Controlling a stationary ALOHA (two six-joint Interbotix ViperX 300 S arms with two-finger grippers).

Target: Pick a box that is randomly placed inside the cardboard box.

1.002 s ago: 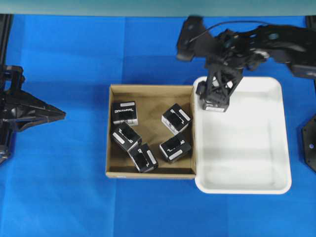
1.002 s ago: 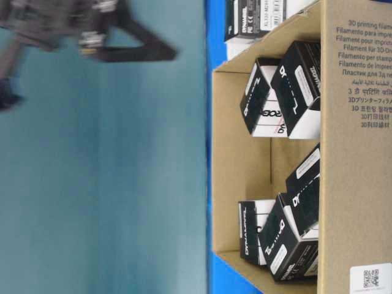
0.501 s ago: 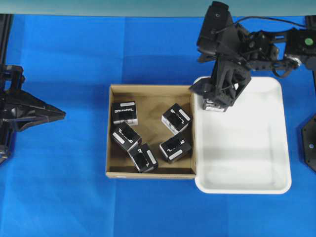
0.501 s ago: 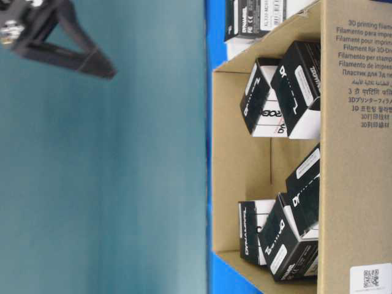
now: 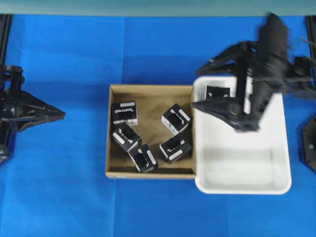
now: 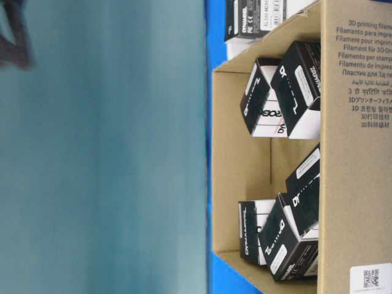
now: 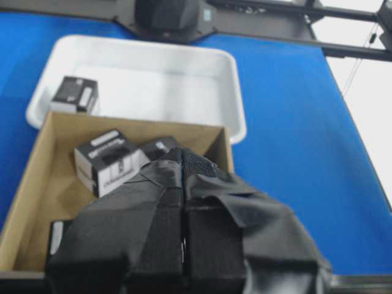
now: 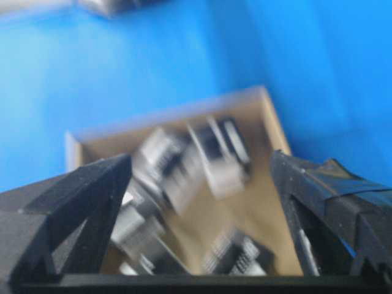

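Note:
The cardboard box (image 5: pixel 150 89) lies mid-table with several black boxes in it, such as one (image 5: pixel 176 118) near its right wall. Another black box (image 5: pixel 217 92) rests in the far left corner of the white tray (image 5: pixel 276 187). My right gripper (image 5: pixel 196 87) hangs raised over that corner, open and empty, motion-blurred. In the right wrist view its wide-spread fingers (image 8: pixel 92 202) frame the blurred cardboard box (image 8: pixel 269 184) below. My left gripper (image 5: pixel 63 114) is shut with nothing in it, well left of the cardboard box; its wrist view shows the closed tips (image 7: pixel 184 160) before a box (image 7: pixel 107 160).
Blue cloth covers the table around the tray and the cardboard box. The table-level view shows the cardboard box wall (image 6: pixel 355 153) close up with black boxes (image 6: pixel 300 86) leaning inside. The left wrist view shows the tray (image 7: pixel 236 98) beyond the cardboard box (image 7: pixel 30 177).
The right gripper has risen off the black box in the tray and turned, its fingers now pointing at the cardboard box. That box lies uncovered in the tray. The left arm stayed still.

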